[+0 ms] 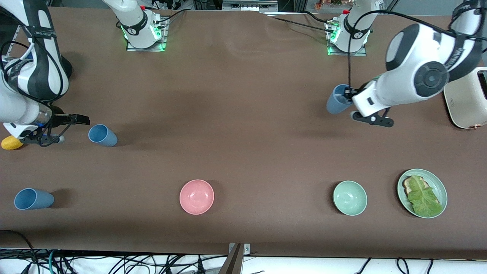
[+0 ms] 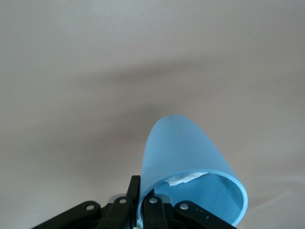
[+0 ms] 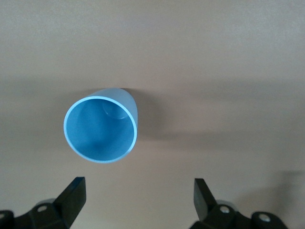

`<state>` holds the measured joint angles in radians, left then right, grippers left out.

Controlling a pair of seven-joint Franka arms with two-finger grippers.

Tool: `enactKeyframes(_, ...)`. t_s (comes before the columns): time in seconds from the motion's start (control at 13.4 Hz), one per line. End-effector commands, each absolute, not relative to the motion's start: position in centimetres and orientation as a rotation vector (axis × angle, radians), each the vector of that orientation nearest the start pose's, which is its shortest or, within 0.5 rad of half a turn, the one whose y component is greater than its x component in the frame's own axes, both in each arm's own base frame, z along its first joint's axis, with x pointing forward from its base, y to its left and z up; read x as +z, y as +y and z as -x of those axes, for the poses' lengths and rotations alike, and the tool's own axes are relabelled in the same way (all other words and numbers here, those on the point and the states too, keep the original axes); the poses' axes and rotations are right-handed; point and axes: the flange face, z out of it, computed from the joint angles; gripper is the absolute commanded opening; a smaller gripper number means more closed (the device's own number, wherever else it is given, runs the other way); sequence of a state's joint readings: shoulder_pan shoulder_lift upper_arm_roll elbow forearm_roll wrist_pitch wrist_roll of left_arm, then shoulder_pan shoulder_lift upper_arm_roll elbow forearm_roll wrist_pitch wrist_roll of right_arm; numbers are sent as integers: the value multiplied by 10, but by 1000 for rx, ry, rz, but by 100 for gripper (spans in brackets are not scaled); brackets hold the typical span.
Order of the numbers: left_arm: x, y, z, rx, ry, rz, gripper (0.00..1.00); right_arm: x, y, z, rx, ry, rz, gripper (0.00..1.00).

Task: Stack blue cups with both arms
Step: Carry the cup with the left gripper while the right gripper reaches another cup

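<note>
Brown table [image 1: 243, 114]; pink bowl [image 1: 196, 196], toaster [image 1: 468, 99] aside. Left gripper [image 1: 348, 92] pinches a cup [image 1: 336, 99]; right gripper [image 1: 78, 125] gapes, empty.

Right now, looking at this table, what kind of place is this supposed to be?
Most likely a robotics lab staged as a kitchen table: two white arms bolted to a brown-covered table, loose cables along its edge, and tableware laid out, including blue cups, a pink bowl and a toaster.

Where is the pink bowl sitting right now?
In the front view, the pink bowl sits on the table near its middle, close to the camera's edge, between a blue cup toward the right arm's end and the mint-green bowl toward the left arm's end.
</note>
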<state>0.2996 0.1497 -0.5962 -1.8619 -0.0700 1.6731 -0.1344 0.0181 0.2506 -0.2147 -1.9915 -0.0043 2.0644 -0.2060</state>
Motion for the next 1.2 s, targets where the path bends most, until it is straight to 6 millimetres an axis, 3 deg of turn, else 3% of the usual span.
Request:
enactKeyframes(0.0, 411, -231, -525, 514, 176, 3179, 0, 323, -122, -547, 213, -58, 3149, 100)
enactKeyframes(0.15, 387, -273, -517, 483, 212, 3153, 0, 315, -126, -546, 201, -81, 3153, 100)
enactKeyframes(0.3, 366, -284, -524, 470, 236, 3176, 0, 304, -127, -544, 185, -80, 3159, 100)
enactKeyframes(0.45, 347, -321, -517, 423, 324, 3203, 0, 293, -128, -543, 186, -78, 3163, 100)
enactKeyframes(0.52, 335, -327, -519, 417, 338, 3215, 0, 289, -128, -543, 194, -79, 3164, 100)
enactKeyframes(0.67, 333, -329, -532, 293, 405, 3194, 0, 282, -128, -543, 206, -104, 3163, 100)
enactKeyframes(0.82, 315, -329, -537, 297, 446, 3166, 0, 275, -129, -543, 215, -121, 3163, 100)
enactKeyframes(0.9, 304, -344, -535, 323, 477, 3169, 0, 270, -129, -544, 220, -118, 3164, 100)
enactKeyframes(0.97, 308, -358, -541, 289, 520, 3172, 0, 264, -129, -545, 217, -120, 3166, 100)
enactKeyframes(1.12, 293, -363, -557, 271, 536, 3166, 0, 257, -129, -546, 217, -118, 3168, 100)
